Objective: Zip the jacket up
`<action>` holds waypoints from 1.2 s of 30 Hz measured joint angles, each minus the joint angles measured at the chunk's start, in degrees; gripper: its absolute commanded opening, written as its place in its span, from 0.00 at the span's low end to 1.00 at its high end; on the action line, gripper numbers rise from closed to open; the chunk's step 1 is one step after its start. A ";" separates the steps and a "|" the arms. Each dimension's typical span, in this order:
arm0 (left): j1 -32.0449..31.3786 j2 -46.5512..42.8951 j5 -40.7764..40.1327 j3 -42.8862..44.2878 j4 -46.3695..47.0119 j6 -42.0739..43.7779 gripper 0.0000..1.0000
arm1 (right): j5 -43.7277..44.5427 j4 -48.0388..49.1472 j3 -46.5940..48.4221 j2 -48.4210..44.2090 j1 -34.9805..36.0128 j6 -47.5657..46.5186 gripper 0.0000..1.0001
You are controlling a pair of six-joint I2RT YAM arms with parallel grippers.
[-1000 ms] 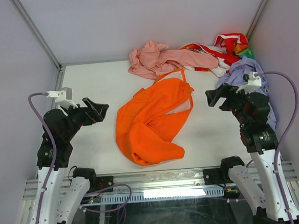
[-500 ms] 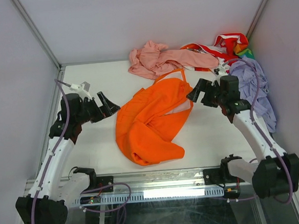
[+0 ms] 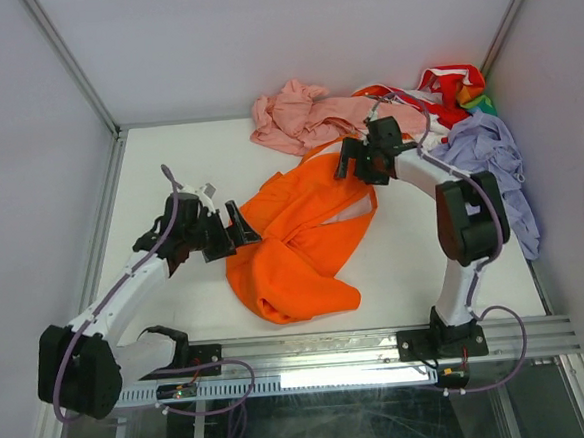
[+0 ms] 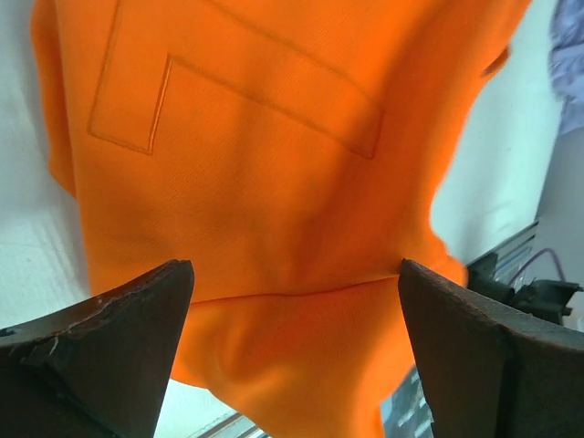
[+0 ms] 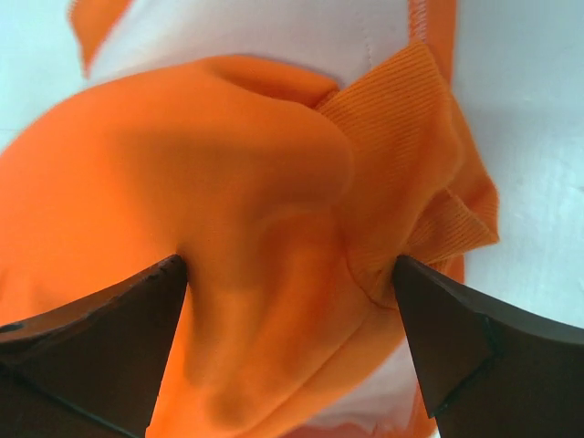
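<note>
White tabletop [image 3: 168, 167]. Orange jacket [image 3: 293, 239] lies crumpled at its middle, pale lining showing on the right side. Pink garment [image 3: 305, 118] is bunched along the far edge. Red-and-white garment [image 3: 448, 83] sits in the far right corner, with a lilac garment [image 3: 488, 150] heaped just nearer, by the right wall.

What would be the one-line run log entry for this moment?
phase: pre-grasp | jacket: crumpled, lining showing | left gripper: open, at jacket's left edge | right gripper: open, over jacket's far end

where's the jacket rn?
Top view: the jacket lies crumpled mid-table, just nearer the bases than the pink garment, with the left gripper at its left edge and the right gripper over its far end.
</note>
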 measured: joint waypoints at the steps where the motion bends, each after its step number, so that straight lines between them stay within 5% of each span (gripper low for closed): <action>1: -0.94 1.57 -0.22 -0.55 0.63 -0.57 0.99 | 0.33 -0.13 1.01 2.08 0.44 -0.44 0.98; 3: -2.75 4.68 -0.74 -1.57 2.14 -1.57 0.99 | 0.92 -1.31 3.63 6.36 1.70 -1.64 0.85; 9: -6.58 15.52 -1.36 -2.60 9.97 -4.55 0.95 | -1.86 1.09 5.40 8.83 3.67 -4.39 0.00; 19: -6.60 34.38 0.72 10.62 15.93 -5.46 0.77 | -12.02 -4.26 11.15 0.61 3.87 -7.69 0.00; 29: -6.91 47.30 -0.42 41.20 18.95 -1.97 0.84 | -18.21 -13.90 34.18 -10.27 9.33 -16.90 0.00; 33: -6.86 46.49 -2.16 46.16 21.66 0.52 0.90 | -20.37 -13.73 31.87 -14.49 13.64 -20.37 0.02; 36: -6.32 42.66 -4.61 40.50 23.39 1.11 0.92 | -21.09 -11.76 23.98 -17.22 17.00 -21.53 0.19</action>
